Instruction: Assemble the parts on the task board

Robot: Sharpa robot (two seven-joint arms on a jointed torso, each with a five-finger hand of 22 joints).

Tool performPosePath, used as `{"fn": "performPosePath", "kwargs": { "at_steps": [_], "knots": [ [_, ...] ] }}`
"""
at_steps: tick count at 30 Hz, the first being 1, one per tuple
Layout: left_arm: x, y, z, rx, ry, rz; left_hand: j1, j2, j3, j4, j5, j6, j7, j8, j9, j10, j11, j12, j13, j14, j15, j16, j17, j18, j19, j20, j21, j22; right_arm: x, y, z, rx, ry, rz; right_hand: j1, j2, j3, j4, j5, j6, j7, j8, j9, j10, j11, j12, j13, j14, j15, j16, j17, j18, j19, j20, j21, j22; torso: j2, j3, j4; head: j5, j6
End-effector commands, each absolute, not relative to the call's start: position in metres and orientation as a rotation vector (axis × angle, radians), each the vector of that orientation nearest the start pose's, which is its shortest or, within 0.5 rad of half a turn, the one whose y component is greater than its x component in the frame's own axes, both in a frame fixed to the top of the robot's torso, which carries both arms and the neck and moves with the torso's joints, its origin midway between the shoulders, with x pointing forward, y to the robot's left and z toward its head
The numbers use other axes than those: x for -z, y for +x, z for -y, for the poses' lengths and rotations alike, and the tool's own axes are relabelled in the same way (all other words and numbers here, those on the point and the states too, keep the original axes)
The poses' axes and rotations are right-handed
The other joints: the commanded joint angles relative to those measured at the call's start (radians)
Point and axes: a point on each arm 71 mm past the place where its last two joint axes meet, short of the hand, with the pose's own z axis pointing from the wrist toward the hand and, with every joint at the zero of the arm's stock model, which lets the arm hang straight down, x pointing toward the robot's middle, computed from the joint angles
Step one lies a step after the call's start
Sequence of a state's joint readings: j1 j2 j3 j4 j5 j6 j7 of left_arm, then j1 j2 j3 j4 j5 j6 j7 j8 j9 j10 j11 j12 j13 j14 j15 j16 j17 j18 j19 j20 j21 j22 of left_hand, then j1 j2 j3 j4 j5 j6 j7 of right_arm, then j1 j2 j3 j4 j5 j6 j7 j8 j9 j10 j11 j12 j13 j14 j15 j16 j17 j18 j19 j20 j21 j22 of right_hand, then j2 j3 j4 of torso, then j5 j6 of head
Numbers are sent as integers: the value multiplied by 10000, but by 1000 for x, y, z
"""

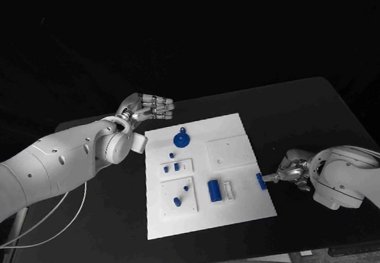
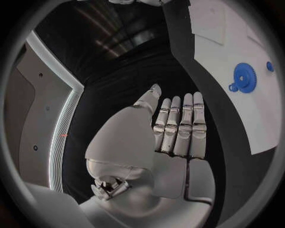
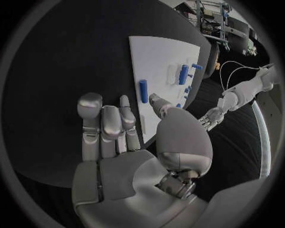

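My right hand (image 1: 292,172) is hovering at the right edge of the task board (image 1: 231,123), fingers apart and holding nothing, its fingertips (image 3: 125,102) reaching toward the small blue peg (image 1: 262,180) that is lying at that edge. In the right wrist view the peg (image 3: 143,91) is sitting just beyond my thumb tip, on the white near the border; I cannot tell whether a finger is touching it yet. I am judging that the step in hand is picking up this peg, so I should be closing thumb and one finger across its short width, not its ends, and lifting straight up so it is not rolling off onto the black table (image 1: 317,110).

Further in on the board, a longer blue cylinder (image 1: 215,190) is lying beside a white holder, and small blue pieces are sitting in the square blocks (image 1: 180,195) to its left. The blue gear (image 1: 182,139) is lying near the far end.

My left hand (image 1: 149,108) is waiting off the board's far left corner, fingers straight and side by side, palm empty, well apart from every part.
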State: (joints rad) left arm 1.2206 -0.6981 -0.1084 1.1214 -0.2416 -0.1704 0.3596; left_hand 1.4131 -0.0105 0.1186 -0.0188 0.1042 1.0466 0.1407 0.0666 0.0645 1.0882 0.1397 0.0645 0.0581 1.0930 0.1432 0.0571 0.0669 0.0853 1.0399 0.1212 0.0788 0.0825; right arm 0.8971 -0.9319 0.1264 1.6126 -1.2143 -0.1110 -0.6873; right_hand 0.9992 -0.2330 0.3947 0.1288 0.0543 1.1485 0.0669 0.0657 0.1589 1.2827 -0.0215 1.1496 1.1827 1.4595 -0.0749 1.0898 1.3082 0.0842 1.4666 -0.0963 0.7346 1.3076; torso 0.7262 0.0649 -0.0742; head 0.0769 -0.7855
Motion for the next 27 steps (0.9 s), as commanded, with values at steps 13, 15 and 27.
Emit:
{"fn": "performPosePath", "kwargs": {
  "at_steps": [13,15,27],
  "knots": [
    [211,548,-247,13254,-8646,-15529,-34,56,-22,59,-39,-75,10,-26,-4,-56,19,-22,0,-59,-15,40,1,-50,35,49,8,-14,291,423,236,-2502,4493,-22210,833,29,-20,-517,-64,116,-40,-7,-81,167,-16,46,261,176,-36,0,228,-98,514,-72,268,862,10,-1,19,55,10],
    [211,548,-247,13250,-8648,-15530,-32,61,-33,76,-37,-87,11,-29,-5,-66,23,-19,1,-69,-10,43,3,-45,31,56,5,-18,294,424,235,-2489,4425,-22244,1154,127,-196,-711,-63,142,-28,-12,-85,173,-6,60,282,176,-25,0,238,-106,508,-63,289,868,7,-3,14,81,8],
    [211,548,-247,13264,-8646,-15547,-40,59,-38,82,-41,-103,20,-32,-6,-72,26,-20,0,-71,-10,43,3,-45,30,57,4,-18,304,427,235,-2192,4064,-22316,1551,424,-325,-1055,-46,335,-83,-7,-99,184,-27,82,344,191,-26,16,287,-111,501,-52,357,882,6,-4,-1,153,8]
  ]
}}
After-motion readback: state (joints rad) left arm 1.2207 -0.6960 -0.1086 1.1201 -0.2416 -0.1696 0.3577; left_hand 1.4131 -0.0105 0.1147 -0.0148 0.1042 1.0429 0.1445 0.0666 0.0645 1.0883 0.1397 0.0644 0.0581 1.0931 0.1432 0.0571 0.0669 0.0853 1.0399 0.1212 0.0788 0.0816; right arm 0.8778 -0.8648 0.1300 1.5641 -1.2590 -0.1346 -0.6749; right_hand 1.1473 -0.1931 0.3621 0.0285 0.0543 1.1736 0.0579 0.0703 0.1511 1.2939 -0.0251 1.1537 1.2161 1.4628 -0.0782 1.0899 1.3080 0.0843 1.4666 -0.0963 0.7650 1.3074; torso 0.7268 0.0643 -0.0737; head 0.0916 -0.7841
